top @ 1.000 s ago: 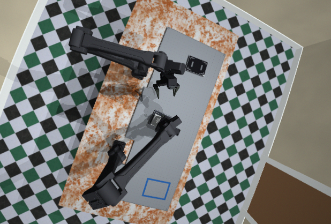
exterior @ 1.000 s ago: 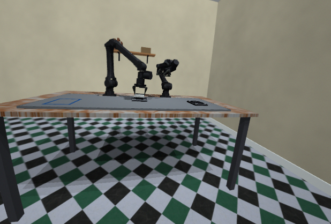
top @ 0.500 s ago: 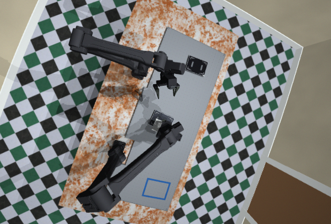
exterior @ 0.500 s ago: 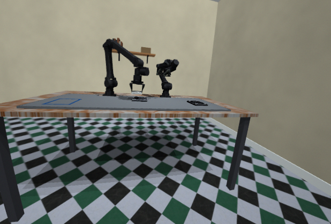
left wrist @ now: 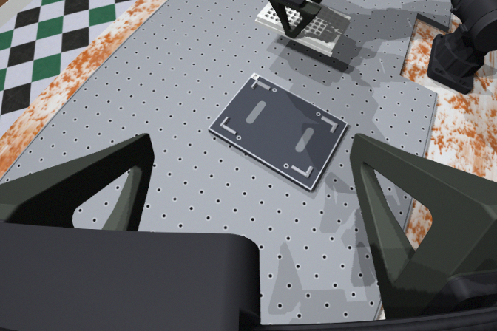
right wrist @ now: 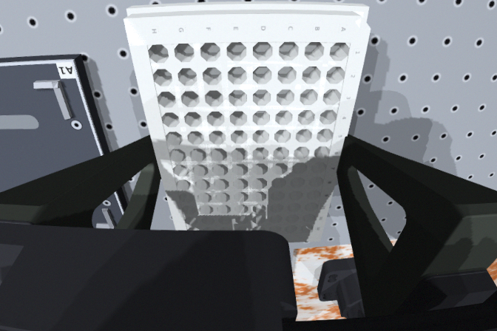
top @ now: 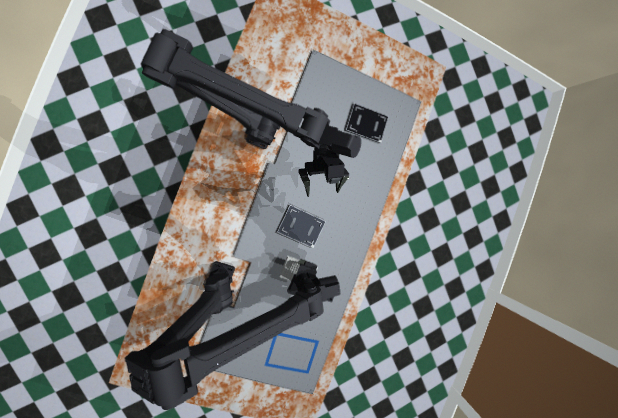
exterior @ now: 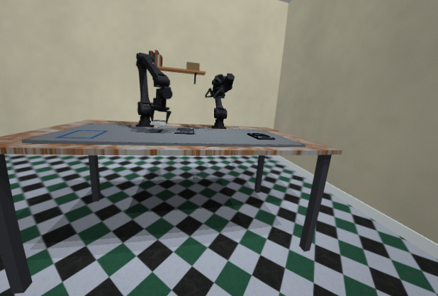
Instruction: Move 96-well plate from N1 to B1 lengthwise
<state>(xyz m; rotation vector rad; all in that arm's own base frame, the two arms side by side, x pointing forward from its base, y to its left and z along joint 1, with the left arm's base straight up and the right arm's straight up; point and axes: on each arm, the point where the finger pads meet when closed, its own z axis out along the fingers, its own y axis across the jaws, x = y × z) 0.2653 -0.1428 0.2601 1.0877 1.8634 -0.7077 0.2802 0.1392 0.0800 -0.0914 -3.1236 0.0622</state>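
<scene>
The white 96-well plate (top: 292, 265) (exterior: 158, 122) (left wrist: 330, 44) (right wrist: 248, 86) is clamped across its width in my right gripper (exterior: 161, 120) (right wrist: 248, 144). It hangs above the board, beside the grey nest, and casts a shadow below. The grey nest (top: 301, 226) (exterior: 185, 131) (left wrist: 276, 128) (right wrist: 24, 98) is empty, with bare corner brackets. My left gripper (top: 323, 194) (left wrist: 251, 145) is open and empty above the board, between the two nests in the top view. The blue taped outline (top: 287, 369) (exterior: 74, 138) is empty. The plate's near end is shaded in the right wrist view.
A black nest (top: 367, 124) (exterior: 261, 136) lies empty at the other end of the grey perforated board (top: 345, 234) (left wrist: 168, 78). The right forearm crosses over the board between the plate and the blue outline in the top view. The board has a notched edge near the arm bases.
</scene>
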